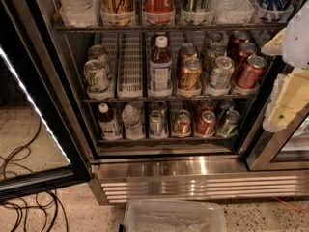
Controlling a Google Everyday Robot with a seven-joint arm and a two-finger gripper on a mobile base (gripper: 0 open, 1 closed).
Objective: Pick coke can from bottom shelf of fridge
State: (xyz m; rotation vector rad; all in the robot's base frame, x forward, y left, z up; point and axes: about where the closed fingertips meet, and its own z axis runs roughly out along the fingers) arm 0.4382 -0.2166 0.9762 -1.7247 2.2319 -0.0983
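Hovering gripper at near right, grip wide open; aiming down-left and farther, toward coke can seemingly standing upright on bottom shelf.

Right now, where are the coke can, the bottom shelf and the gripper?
coke can (204, 126): camera view, red side.
bottom shelf (145, 140): camera view, front rail.
gripper (282, 88): camera view, right edge, pale body.

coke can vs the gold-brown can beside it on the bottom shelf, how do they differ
The coke can is red; the gold-brown can is amber. The coke can sits one lane further right, nearer the gripper, which hangs at the right edge, above both. Both look same-sized, silver lids forward, on the bottom shelf.
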